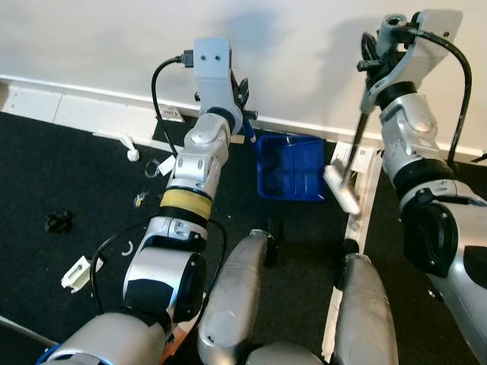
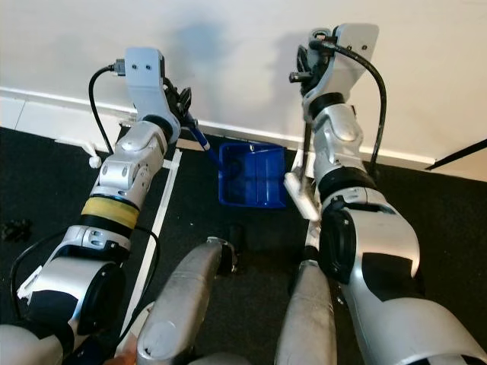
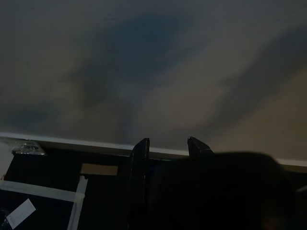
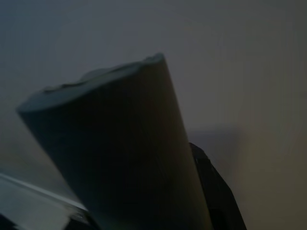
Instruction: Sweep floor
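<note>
A blue dustpan rests on the black floor against the white wall, mouth toward me. Its blue handle rises to my left gripper, which is shut on it. My right gripper is raised high by the wall, shut on the grey broom stick. The stick slants down to a white broom head just right of the dustpan. In the right wrist view the top of the broom stick looms large beside one black finger. The left wrist view shows the fingertips pointing at the wall.
Litter lies on the floor to the left: a white piece, paper scraps, a black lump and a white bit. White tape lines cross the floor. My own legs are below.
</note>
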`<state>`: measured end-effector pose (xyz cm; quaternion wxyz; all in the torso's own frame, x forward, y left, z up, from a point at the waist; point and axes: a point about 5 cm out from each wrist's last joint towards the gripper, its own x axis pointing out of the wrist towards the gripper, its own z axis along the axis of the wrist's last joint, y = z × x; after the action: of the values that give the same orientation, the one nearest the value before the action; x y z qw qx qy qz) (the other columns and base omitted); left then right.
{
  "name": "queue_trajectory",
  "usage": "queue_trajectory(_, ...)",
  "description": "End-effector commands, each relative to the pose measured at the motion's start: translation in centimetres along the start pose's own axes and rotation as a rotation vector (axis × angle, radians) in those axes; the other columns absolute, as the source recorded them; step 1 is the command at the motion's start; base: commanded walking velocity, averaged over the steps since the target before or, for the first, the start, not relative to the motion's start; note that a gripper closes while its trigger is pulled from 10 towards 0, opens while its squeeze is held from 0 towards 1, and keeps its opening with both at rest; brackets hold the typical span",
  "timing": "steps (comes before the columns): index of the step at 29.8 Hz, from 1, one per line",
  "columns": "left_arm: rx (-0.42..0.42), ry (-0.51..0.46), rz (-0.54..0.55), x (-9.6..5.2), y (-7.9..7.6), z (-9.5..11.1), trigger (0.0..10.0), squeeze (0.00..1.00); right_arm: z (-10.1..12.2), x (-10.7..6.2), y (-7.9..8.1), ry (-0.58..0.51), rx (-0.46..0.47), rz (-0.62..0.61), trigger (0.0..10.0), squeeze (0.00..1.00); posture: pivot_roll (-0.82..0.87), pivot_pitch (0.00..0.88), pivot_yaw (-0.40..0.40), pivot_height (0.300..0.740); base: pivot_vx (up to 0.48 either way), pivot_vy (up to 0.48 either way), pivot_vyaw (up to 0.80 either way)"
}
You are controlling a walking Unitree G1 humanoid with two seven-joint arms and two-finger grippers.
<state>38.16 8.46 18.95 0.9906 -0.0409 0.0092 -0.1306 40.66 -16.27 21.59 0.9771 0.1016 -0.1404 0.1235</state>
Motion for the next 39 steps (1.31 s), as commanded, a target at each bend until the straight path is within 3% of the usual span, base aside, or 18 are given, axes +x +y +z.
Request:
queue_trajectory(1, -0.055, 0.097, -0.054, -0.5, -0.9, -2.6, 10.0, 0.00, -1.2, 0.0, 1.4, 0.003, 0.138, 0.024, 10.0, 0.00, 0.11, 0.449, 0.223, 0.740, 0.000, 0.000, 0.00)
queue_trajectory(4, -0.057, 0.098, -0.055, -0.5, -0.9, -2.6, 10.0, 0.00, -0.8, 0.0, 1.4, -0.012, 0.097, 0.034, 10.0, 0.00, 0.11, 0.449, 0.222, 0.740, 0.000, 0.000, 0.00)
queue_trajectory(6, -0.064, 0.096, -0.061, -0.5, -1.0, -2.5, 10.0, 0.00, 0.1, 0.1, 1.0, -0.041, -0.026, 0.046, 10.0, 0.00, 0.10, 0.448, 0.220, 0.740, 0.000, 0.000, 0.00)
queue_trajectory(7, -0.064, 0.096, -0.061, -0.5, -1.0, -2.5, 10.0, 0.00, 0.1, 0.1, 1.0, -0.041, -0.026, 0.046, 10.0, 0.00, 0.10, 0.448, 0.220, 0.740, 0.000, 0.000, 0.00)
queue_trajectory(8, -0.080, 0.090, -0.074, -0.5, -1.2, -2.4, 10.0, 0.00, 1.3, 0.1, 0.4, -0.081, -0.123, 0.043, 10.0, 0.00, 0.10, 0.448, 0.220, 0.740, 0.000, 0.000, 0.00)
queue_trajectory(9, -0.080, 0.090, -0.074, -0.5, -1.2, -2.4, 10.0, 0.00, 1.3, 0.1, 0.4, -0.081, -0.123, 0.043, 10.0, 0.00, 0.10, 0.448, 0.220, 0.740, 0.000, 0.000, 0.00)
queue_trajectory(12, -0.135, 0.062, -0.113, -0.2, -1.7, -1.4, 10.0, 0.00, 4.2, 0.0, -1.5, -0.182, -0.259, -0.017, 10.0, 0.00, 0.09, 0.447, 0.224, 0.740, 0.000, 0.000, 0.00)
queue_trajectory(15, -0.177, 0.045, -0.128, 0.0, -2.0, -0.7, 10.0, 0.00, 5.9, -0.3, -2.7, -0.249, -0.283, -0.052, 10.0, 0.00, 0.09, 0.447, 0.224, 0.740, 0.000, 0.000, 0.00)
queue_trajectory(20, -0.264, 0.031, -0.154, 0.5, -2.3, 0.6, 10.0, 0.00, 10.7, -1.6, -5.3, -0.420, -0.371, -0.154, 10.0, 0.00, 0.09, 0.445, 0.231, 0.740, 0.000, 0.000, 0.00)
queue_trajectory(23, -0.270, 0.030, -0.157, 0.6, -2.3, 0.8, 10.0, 0.00, 11.2, -2.3, -6.4, -0.417, -0.434, -0.192, 10.0, 0.00, 0.08, 0.442, 0.234, 0.740, 0.000, 0.000, 0.00)
queue_trajectory(25, -0.256, 0.027, -0.173, 0.7, -2.5, 0.8, 10.0, 0.00, 10.8, -2.9, -7.2, -0.382, -0.488, -0.222, 10.0, 0.00, 0.08, 0.442, 0.234, 0.740, 0.000, 0.000, 0.00)
queue_trajectory(29, -0.180, 0.030, -0.187, 0.7, -3.1, 0.5, 10.0, 0.00, 9.4, -3.5, -8.1, -0.327, -0.463, -0.252, 10.0, 0.00, 0.08, 0.443, 0.235, 0.740, 0.000, 0.000, 0.00)
queue_trajectory(32, -0.049, 0.031, -0.191, 0.5, -4.3, -0.1, 10.0, 0.00, 8.1, -4.5, -9.0, -0.290, -0.477, -0.317, 10.0, 0.00, 0.08, 0.448, 0.237, 0.740, 0.000, 0.000, 0.00)
queue_trajectory(39, 0.039, 0.047, -0.179, 0.5, -4.6, -0.6, 10.0, 0.00, 10.8, -5.3, -9.9, -0.419, -0.453, -0.373, 10.0, 0.00, 0.08, 0.448, 0.241, 0.740, 0.000, 0.000, 0.00)
